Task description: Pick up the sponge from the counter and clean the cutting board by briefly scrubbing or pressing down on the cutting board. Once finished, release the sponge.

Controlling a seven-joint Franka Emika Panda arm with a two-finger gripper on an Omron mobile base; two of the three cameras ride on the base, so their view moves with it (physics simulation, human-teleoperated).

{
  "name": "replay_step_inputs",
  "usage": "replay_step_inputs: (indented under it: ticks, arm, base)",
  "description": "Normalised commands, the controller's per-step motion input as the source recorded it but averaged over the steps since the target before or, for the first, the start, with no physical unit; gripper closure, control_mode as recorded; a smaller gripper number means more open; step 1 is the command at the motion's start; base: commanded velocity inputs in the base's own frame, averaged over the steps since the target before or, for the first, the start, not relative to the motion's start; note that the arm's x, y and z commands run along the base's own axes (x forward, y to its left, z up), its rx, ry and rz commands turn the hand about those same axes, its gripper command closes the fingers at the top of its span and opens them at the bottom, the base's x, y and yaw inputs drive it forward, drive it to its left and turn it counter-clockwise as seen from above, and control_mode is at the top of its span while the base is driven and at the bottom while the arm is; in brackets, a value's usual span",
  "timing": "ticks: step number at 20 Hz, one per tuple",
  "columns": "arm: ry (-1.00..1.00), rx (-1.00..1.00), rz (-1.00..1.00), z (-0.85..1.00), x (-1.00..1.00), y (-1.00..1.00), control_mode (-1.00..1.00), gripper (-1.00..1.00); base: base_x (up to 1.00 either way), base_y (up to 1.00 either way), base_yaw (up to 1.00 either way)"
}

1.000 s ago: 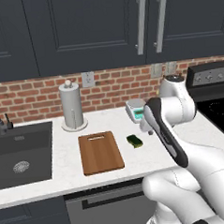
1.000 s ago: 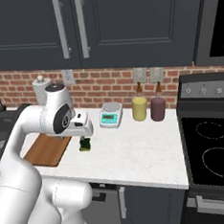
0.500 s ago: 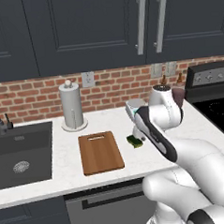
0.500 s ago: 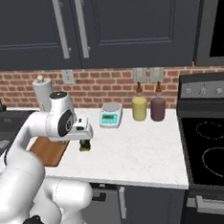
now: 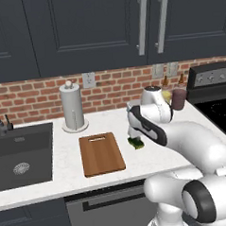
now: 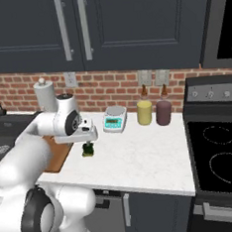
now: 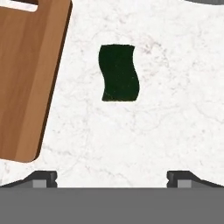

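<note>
One sponge (image 7: 120, 73) below open hand (image 7: 112, 178)

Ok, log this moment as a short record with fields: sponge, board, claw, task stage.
sponge: sponge lies flat on the counter, dark green side up, apart from the board
board: cutting board lies flat on the counter beside the sponge, nothing on it
claw: claw open, above the sponge, holding nothing
other items: paper towel roll, kitchen scale, two jars by the stove, sink
task stage: sponge not yet grasped
</note>
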Motion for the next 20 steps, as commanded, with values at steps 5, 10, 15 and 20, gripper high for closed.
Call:
replay_step_inputs:
  ticks: [5,10,15,20]
  arm:
    - [0.01,0.00,0.05,-0.28,0.31,0.00,-1.00,-1.00]
    - [0.00,0.00,0.05,-0.40,0.29,0.00,-1.00,-1.00]
    - [0.00,0.00,0.05,-0.33,0.30,0.00,-1.00,-1.00]
    - [0.00,0.00,0.05,-0.19,0.17,0.00,-1.00,-1.00]
  base:
    - [0.00,0.00,0.00]
    - [0.00,0.00,0.00]
    - [0.00,0.00,0.00]
    - [0.00,0.00,0.00]
